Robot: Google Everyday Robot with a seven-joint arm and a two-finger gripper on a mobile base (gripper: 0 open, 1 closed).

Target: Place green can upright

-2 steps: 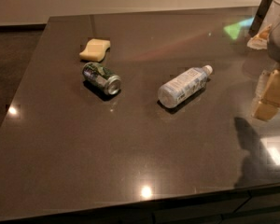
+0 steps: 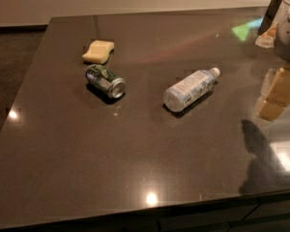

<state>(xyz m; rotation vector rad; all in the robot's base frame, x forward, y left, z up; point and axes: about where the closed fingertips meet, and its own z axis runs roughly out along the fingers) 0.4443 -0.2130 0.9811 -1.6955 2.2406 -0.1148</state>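
Observation:
The green can [image 2: 105, 81] lies on its side on the dark table [image 2: 135, 168], left of the middle, with its silver end facing front right. My gripper [image 2: 278, 94] hangs at the far right edge of the view, above the table, well to the right of the can and apart from it. It holds nothing that I can see. The arm's pale body [image 2: 289, 30] shows above it.
A pale yellow sponge [image 2: 98, 51] lies just behind the can. A clear plastic bottle with a white cap [image 2: 189, 89] lies on its side between the can and the gripper. The arm's shadow [image 2: 261, 153] falls on the front right of the table.

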